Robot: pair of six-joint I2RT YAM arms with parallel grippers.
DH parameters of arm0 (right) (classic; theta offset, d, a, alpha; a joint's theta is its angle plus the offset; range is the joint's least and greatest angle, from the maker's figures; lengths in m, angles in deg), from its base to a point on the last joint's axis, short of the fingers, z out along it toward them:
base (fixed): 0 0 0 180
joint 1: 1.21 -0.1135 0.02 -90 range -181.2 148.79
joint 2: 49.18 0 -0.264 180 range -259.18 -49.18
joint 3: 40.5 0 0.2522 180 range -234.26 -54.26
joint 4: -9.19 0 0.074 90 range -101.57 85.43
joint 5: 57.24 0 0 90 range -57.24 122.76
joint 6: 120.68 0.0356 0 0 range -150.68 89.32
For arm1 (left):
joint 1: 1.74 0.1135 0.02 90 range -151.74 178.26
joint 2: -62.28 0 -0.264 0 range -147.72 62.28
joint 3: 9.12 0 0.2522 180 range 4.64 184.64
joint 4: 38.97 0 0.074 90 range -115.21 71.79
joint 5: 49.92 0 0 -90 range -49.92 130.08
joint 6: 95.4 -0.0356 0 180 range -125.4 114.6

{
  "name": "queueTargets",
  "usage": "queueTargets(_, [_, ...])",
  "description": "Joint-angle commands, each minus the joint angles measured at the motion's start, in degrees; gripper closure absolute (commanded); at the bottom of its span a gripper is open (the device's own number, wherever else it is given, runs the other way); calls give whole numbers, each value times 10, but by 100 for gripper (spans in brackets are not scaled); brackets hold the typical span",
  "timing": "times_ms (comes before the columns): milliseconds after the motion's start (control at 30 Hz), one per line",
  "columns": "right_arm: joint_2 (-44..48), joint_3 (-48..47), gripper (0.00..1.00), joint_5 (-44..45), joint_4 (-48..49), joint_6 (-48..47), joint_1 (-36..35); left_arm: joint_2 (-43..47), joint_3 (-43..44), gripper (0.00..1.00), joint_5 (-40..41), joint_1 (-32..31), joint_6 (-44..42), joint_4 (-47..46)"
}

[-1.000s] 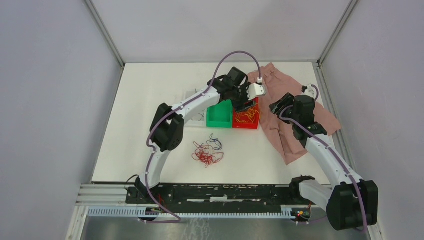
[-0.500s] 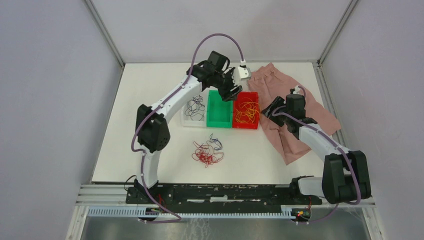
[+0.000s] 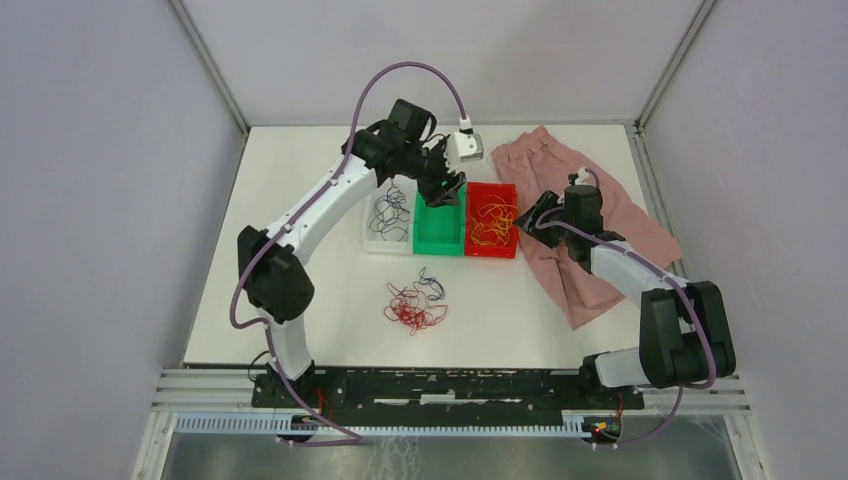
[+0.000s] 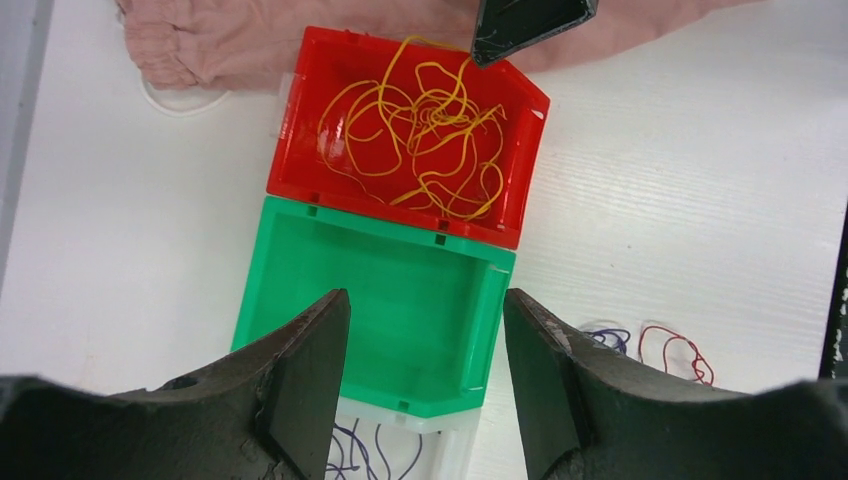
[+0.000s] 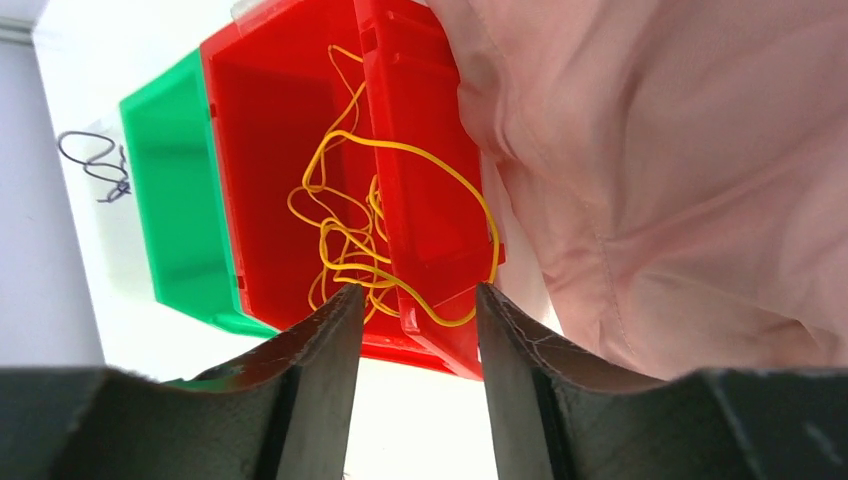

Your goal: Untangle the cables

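A loose tangle of red and purple cables [image 3: 415,302] lies on the white table in front of three bins. Orange-yellow cables [image 4: 425,130] fill the red bin [image 4: 300,130], and one loop [image 5: 470,235] hangs over its wall. Purple cables [image 3: 388,213] lie in the clear bin [image 3: 372,243]. My left gripper [image 4: 425,310] hovers open over the bare floor of the green bin [image 4: 262,270], holding nothing. My right gripper [image 5: 418,300] is open beside the red bin's right edge, with that wall and the yellow loop just beyond its fingertips.
A pink cloth [image 3: 600,235] is spread on the table right of the red bin [image 3: 505,250], under my right arm. The three bins stand side by side, touching. Grey walls enclose the table on three sides.
My left arm has swung left, from over the red bin to over the green bin. My right gripper has moved left, up to the red bin's right edge, and narrowed slightly.
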Motion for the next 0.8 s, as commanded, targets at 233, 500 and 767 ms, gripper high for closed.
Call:
queueTargets(233, [-29,-72,65,56,-36,-83,-52,64,-36,36,-16,4,30,-22])
queueTargets(500, [-33,-109,92,119,-90,-132,-86,89,-55,36,-20,17,32,-28])
queueTargets(767, [-31,-147,100,177,-131,-177,-129,112,-81,36,-29,36,32,-38])
